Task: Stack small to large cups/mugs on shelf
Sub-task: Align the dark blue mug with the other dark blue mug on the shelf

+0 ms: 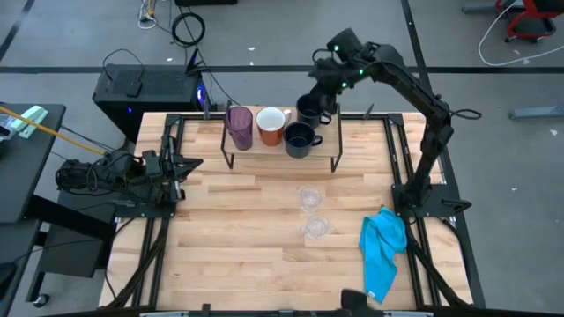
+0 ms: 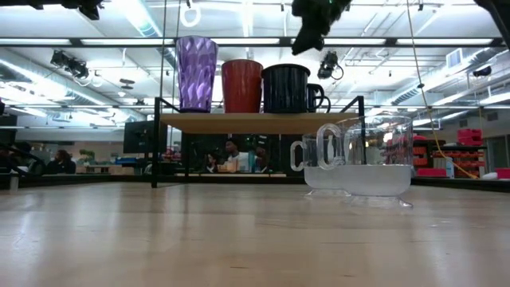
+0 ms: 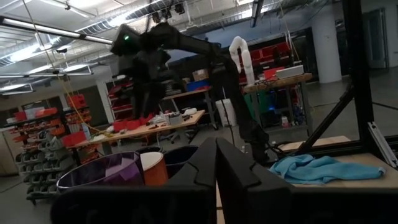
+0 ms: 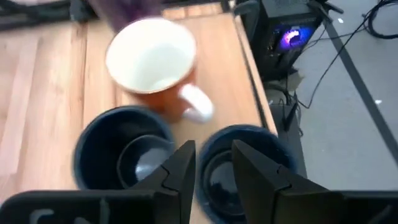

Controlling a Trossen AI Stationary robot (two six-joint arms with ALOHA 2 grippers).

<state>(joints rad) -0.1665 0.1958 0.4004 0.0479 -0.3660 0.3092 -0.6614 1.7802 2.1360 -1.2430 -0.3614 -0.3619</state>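
Note:
On the shelf (image 1: pixel 264 150) at the table's far side stand a purple tumbler (image 1: pixel 238 126), a white-and-orange mug (image 1: pixel 271 125) and two dark mugs (image 1: pixel 301 139) (image 1: pixel 310 109), all upright on their bases. Two clear glasses (image 1: pixel 308 198) (image 1: pixel 315 227) stand on the tabletop nearer the front. My right gripper (image 4: pixel 214 165) hangs open above the far dark mug (image 4: pixel 239 158), holding nothing; in the low view my right gripper (image 2: pixel 315 20) shows just above the mugs. My left gripper (image 1: pixel 181 165) rests shut at the table's left edge.
A blue cloth (image 1: pixel 383 246) lies crumpled at the table's right front. A dark computer case (image 1: pixel 145 92) stands on the floor beyond the far left corner. Bare wood stretches between the shelf, the glasses and the near edge.

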